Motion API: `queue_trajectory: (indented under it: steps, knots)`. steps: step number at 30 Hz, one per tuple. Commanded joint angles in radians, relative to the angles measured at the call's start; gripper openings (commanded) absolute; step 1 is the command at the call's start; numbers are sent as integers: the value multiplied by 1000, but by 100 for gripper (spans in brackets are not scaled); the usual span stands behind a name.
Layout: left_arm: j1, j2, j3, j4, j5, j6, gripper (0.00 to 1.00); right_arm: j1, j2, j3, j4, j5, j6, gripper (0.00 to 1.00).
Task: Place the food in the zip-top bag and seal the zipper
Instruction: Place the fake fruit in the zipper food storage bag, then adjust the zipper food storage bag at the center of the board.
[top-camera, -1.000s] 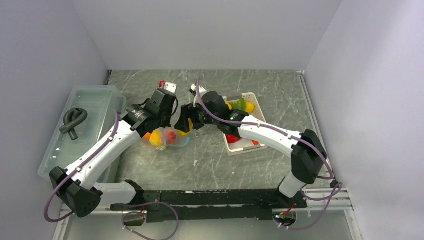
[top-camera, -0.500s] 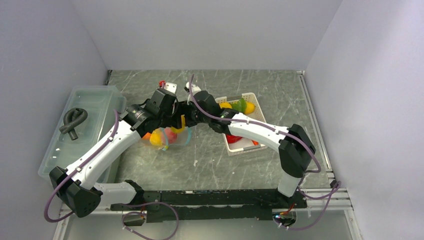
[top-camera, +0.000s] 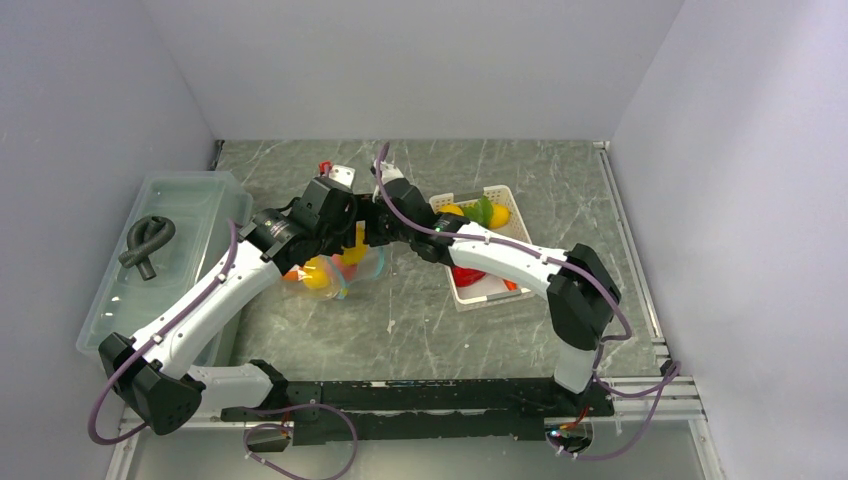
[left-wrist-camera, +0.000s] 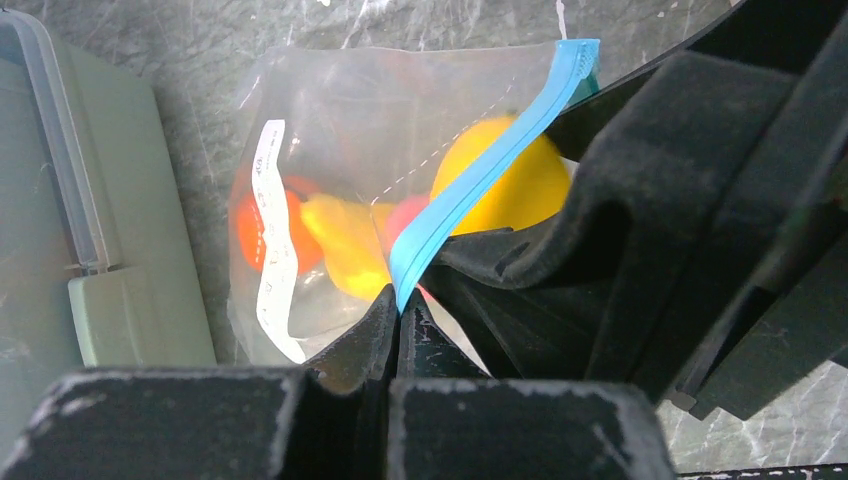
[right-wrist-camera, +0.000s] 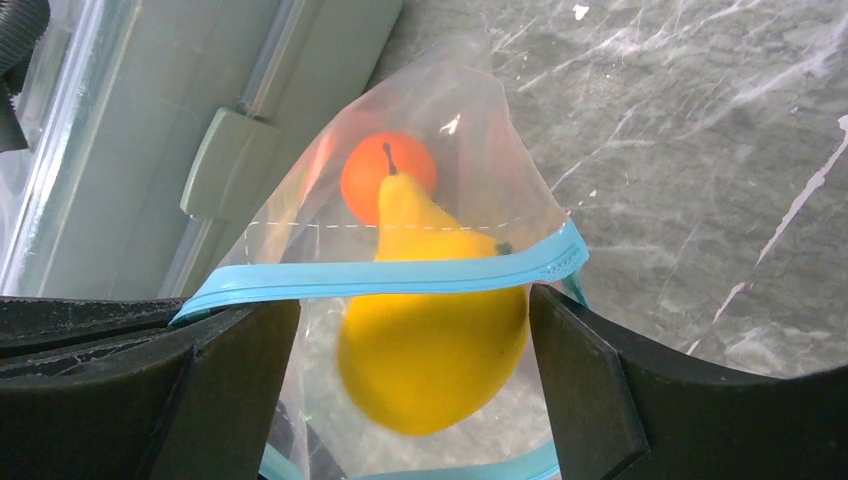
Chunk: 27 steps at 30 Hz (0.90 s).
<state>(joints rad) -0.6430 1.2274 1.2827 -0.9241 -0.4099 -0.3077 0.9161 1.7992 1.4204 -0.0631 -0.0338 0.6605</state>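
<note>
Room: pale bare walls (top-camera: 420, 70) close in a grey marbled table (top-camera: 560, 190) that fills the middle of the top view.
Bin: a translucent lidded bin (top-camera: 190, 200) sits at the left edge of the frame. We cannot tell if the dark looped hose (top-camera: 147, 245) is on it or inside it.
Basket: the white basket (top-camera: 512, 190) lies right of centre, holding a yellow fruit (top-camera: 499, 215), a green piece (top-camera: 482, 208) and a red piece (top-camera: 465, 277).
Arms: both reach in to the centre of the frame and meet over the bag.
Zip-top bag (top-camera: 345, 275): it lies on the table just left of centre, between bin and basket, with its mouth lifted towards the grippers.
Left gripper (left-wrist-camera: 400, 305): its fingers are pressed together on the zipper (left-wrist-camera: 480, 175), at the strip's lower end in the wrist view.
Right gripper (right-wrist-camera: 412, 330): the jaws stand wide apart astride the bag's mouth.
Yellow fruit (right-wrist-camera: 440, 370): it sits between those jaws, in the mouth behind the blue strip. We cannot tell whether a finger touches it.
Orange fruit (right-wrist-camera: 388, 175): it lies deeper in the bag, towards the top of the right wrist frame.
Done: we judge that several pieces are bagged.
Left: we judge that the basket's pieces have yet to go in, and the mouth is open, so the zipper is unsealed.
</note>
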Motion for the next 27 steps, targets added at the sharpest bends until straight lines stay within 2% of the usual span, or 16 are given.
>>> queue_trajectory:
  steps: [1, 7, 10, 27]
  knots:
    - [3, -25, -3, 32, 6, 10, 0, 3, -6, 47, 51, 12, 7, 91]
    - [7, -32, -5, 35, 15, 6, 0, 4, -24, 27, 58, -1, -7, 98]
    - [8, -31, -4, 34, 13, 4, 0, 4, -40, 14, 49, 1, -14, 98]
    - [18, -26, -4, 36, 17, 4, 0, 4, -223, -149, -36, 70, -99, 91]
